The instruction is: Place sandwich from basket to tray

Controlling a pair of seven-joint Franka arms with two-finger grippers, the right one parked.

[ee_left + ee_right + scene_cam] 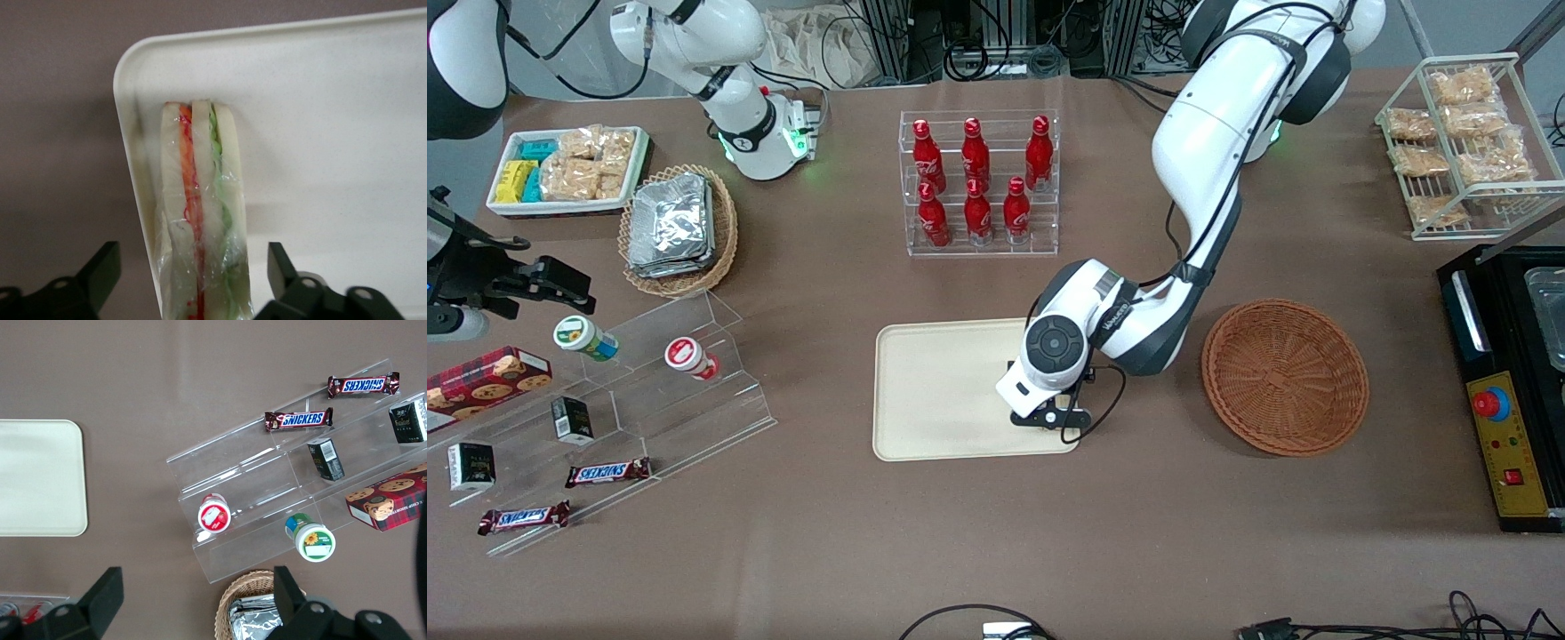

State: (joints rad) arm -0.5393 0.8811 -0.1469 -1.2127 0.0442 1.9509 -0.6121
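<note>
The sandwich (200, 213), a clear-wrapped wedge with orange-red and green filling, lies on the cream tray (333, 133) along its rim by a rounded corner. My left gripper (192, 275) hangs just above it, open, with one black finger (100, 273) on each side and a gap between each finger and the wrap. In the front view the gripper (1045, 413) is over the tray (943, 391) at its corner nearest the camera on the basket's side, and it hides the sandwich. The reddish-brown basket (1285, 378) beside the tray holds nothing.
A clear rack of red bottles (978, 182) stands farther from the camera than the tray. Toward the parked arm's end are a tan basket of foil packets (676, 227) and a clear tiered stand (631, 409) with snacks. A black control box (1507, 400) sits past the basket.
</note>
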